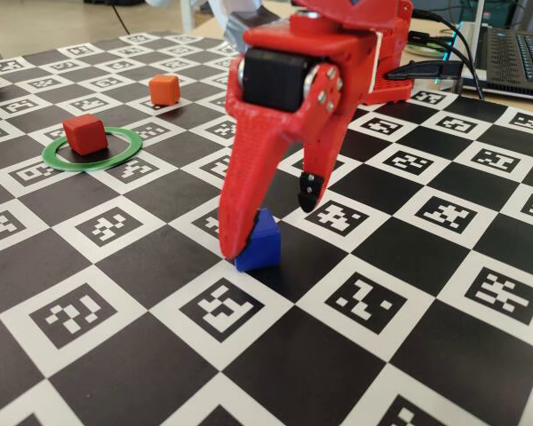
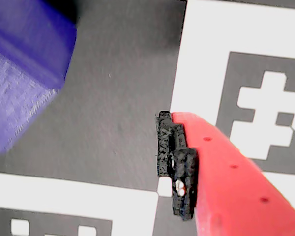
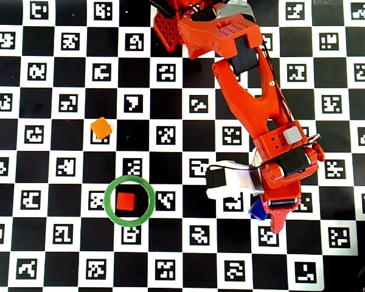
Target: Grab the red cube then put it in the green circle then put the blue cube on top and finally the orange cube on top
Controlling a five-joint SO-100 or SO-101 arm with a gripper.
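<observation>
Blue cube: small matte blue plastic cube (image 1: pixel 258 241) tilted between spread fingers, one finger touching.
End effector: red end effector (image 1: pixel 271 224) open, nothing gripped.
Red cube: small red plastic cube (image 1: pixel 84 135) seated inside thin green plastic ring (image 1: pixel 60 157), far left.

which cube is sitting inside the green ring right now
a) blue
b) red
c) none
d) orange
b, the red cube sits inside the green ring, while the orange cube lies outside it and the blue cube is over by the gripper.

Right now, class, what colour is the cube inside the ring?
Red cube, clearest in the overhead view.
</observation>
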